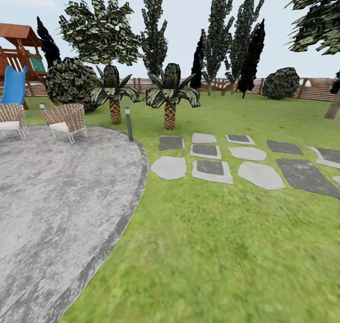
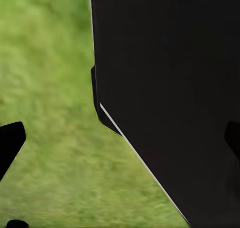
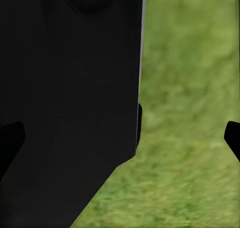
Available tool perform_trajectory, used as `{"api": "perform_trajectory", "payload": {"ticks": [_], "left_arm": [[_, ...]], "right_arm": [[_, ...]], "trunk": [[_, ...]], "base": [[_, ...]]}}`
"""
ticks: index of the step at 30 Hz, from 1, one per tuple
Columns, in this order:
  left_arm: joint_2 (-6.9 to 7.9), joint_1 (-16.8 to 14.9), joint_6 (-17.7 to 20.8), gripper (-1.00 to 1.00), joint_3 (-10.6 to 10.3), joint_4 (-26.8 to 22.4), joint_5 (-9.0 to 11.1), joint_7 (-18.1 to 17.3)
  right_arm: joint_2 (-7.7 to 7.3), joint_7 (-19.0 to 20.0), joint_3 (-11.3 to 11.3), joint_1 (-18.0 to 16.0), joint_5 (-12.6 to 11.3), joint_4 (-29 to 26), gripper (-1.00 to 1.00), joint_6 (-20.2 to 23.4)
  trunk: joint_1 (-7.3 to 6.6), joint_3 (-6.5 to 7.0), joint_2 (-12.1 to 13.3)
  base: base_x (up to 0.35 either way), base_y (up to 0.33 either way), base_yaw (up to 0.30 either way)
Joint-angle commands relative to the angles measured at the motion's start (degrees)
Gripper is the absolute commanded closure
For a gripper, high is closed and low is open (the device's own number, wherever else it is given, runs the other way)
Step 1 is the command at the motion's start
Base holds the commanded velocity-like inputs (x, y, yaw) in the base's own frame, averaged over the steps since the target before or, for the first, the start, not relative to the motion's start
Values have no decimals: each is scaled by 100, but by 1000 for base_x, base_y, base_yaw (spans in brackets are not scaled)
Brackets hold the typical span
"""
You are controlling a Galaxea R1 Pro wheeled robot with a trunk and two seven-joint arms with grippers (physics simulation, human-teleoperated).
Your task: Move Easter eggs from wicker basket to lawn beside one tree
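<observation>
the lawn [image 1: 222,247] was the one task thing plainly in front of the robot, a wide stretch of mottled green grass running from the near ground out to the brown slat fence [image 1: 311,89] at the back of the garden. on the head view's left side it met the curved edge of the grey paved patio [image 1: 56,205], where two wicker chairs [image 1: 66,118] stood near a blue slide [image 1: 14,85]. flat stepping stones [image 1: 210,167] lay in rows across the grass further on, behind them two short palms [image 1: 170,96], and beyond those a line of tall dark trees [image 1: 217,35].

judging by this, the robot was on its way and looking for the basket and eggs, with no grasping step begun; the search likely called for turning or driving on over the grass.

both arms seemed to hang down close against the robot's dark body, a pose that suited travel rather than reaching. in the left wrist view a broad black panel [image 2: 170,88] sat beside blurred grass, with dark fingertips [image 2: 10,140] at the frame's edges, well apart, so the left gripper [image 2: 120,143] looked wide and held nothing. the right wrist view showed the same: black body [image 3: 65,98], grass beside it, fingertips [image 3: 233,138] far apart, the right gripper [image 3: 120,138] wide and holding nothing.
</observation>
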Motion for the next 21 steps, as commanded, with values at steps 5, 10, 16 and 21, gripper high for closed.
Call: {"api": "perform_trajectory", "payload": {"ticks": [5, 10, 16, 21], "left_arm": [[0, 4, -7, -100, 2, -12, -3, 1], [0, 4, -3, -100, 2, -12, -3, -1], [0, 4, -3, -100, 2, -12, -3, 2], [0, 4, -1, -100, 2, -12, -3, 1]], "right_arm": [[1, 0, 3, -8, 1, 13, -100, -4], [2, -2, 3, -6, 1, 13, -100, -4], [7, 0, 3, -5, 1, 13, -100, -4], [8, 0, 3, -6, 1, 13, -100, -4]], "trunk": [[3, -6, -2], [3, -6, -2], [3, -7, -2], [3, -19, -2]], "base": [[330, 0, -51], [330, 0, -5], [330, 0, -19], [330, 0, -232]]}}
